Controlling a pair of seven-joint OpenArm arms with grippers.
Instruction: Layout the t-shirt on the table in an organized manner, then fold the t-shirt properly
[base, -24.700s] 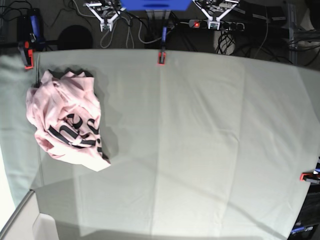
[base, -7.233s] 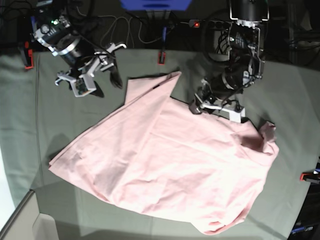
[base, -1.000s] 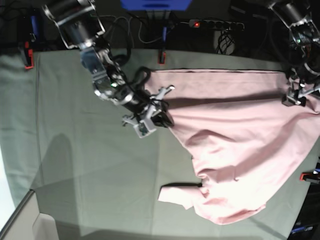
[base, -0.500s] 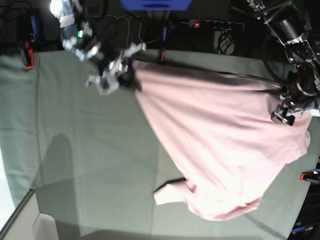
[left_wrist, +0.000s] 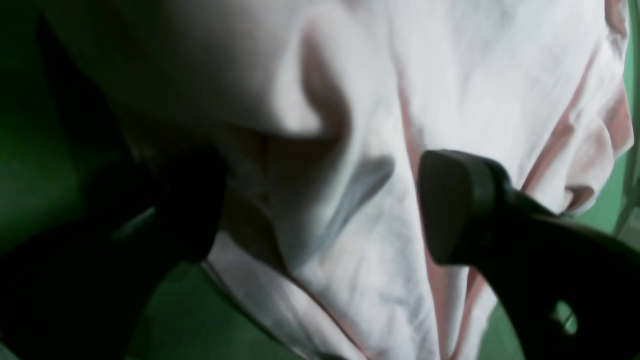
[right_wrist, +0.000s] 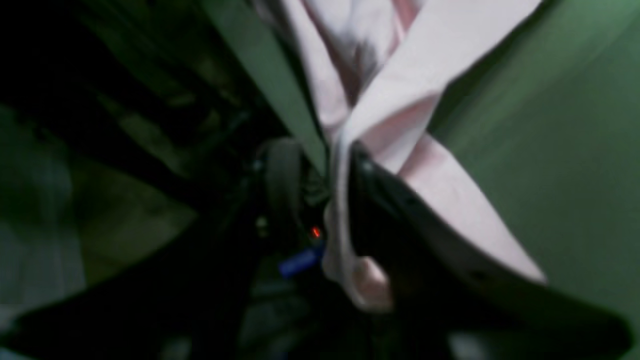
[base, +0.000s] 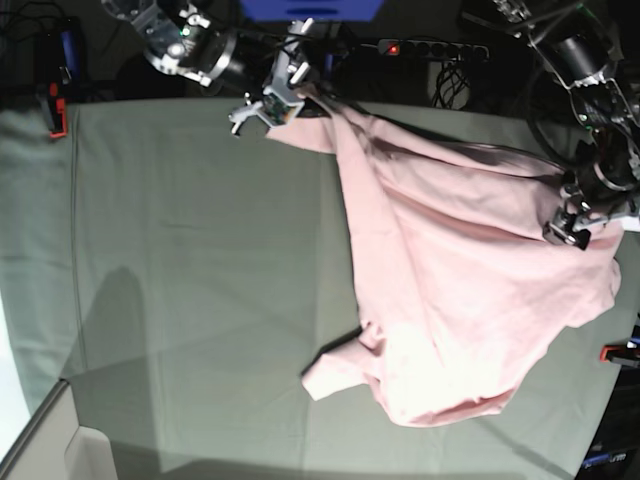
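Pink t-shirt (base: 450, 290) lies slack between both arms over the right half of the tabletop (base: 180, 260), lower part bunched near the front right corner, plain side showing. Right end effector (base: 285, 92) at the far edge near the middle, opening around a shirt corner (right_wrist: 350, 150). Left end effector (base: 578, 222) near the right edge pinches the other side; wrist view shows fabric (left_wrist: 350, 150) between its two dark fingers (left_wrist: 465, 200).
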